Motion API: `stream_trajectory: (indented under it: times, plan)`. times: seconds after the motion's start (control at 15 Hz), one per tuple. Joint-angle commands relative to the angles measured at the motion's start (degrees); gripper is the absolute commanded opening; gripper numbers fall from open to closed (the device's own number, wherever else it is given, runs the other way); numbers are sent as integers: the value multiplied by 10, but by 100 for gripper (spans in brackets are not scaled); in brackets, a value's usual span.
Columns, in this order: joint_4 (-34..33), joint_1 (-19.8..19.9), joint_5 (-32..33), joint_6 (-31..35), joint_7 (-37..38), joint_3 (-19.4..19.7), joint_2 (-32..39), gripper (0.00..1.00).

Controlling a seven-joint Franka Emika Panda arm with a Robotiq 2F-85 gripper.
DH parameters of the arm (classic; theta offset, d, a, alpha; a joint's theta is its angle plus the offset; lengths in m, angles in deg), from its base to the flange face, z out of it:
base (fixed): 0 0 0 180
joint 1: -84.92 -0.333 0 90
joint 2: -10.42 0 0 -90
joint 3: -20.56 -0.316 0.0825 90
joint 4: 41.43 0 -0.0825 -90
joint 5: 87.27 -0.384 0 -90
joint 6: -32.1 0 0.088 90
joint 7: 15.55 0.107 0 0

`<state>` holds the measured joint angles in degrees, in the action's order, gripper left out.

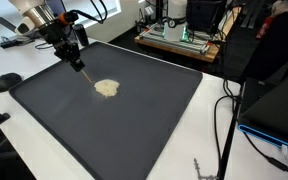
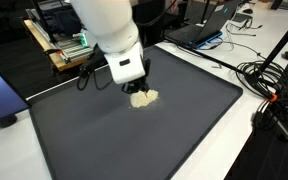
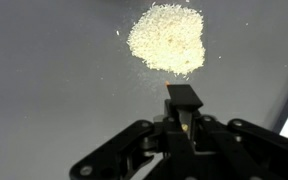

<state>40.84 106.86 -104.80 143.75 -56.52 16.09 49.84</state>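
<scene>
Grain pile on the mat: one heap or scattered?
One heap. The grain pile lies compact on the mat, only a few stray grains beside it, ahead of the tan tool held in the jaws.

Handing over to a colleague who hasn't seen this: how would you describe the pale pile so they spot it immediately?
A big dark mat covers most of the white table. On it lies a small heap of pale, sandy grains, just ahead of the gripper, which is shut on a thin tan tool. It is the only light patch on the mat.

The grain pile [image 3: 167, 40] is cream, the mat [image 1: 134, 130] dark grey, the table [image 1: 205, 125] white
</scene>
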Motion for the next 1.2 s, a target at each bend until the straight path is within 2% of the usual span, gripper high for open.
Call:
stream_trajectory:
  times: [0.0,0.4,0.67,1.13]
  plan:
    - [-6,41,-77,6,-60,-13,24,3]
    - [-11,95,-179,-10,-142,-17,63,3]
    - [-7,117,-235,-22,-195,-11,81,3]
    - [19,155,-299,-59,-356,-5,89,3]
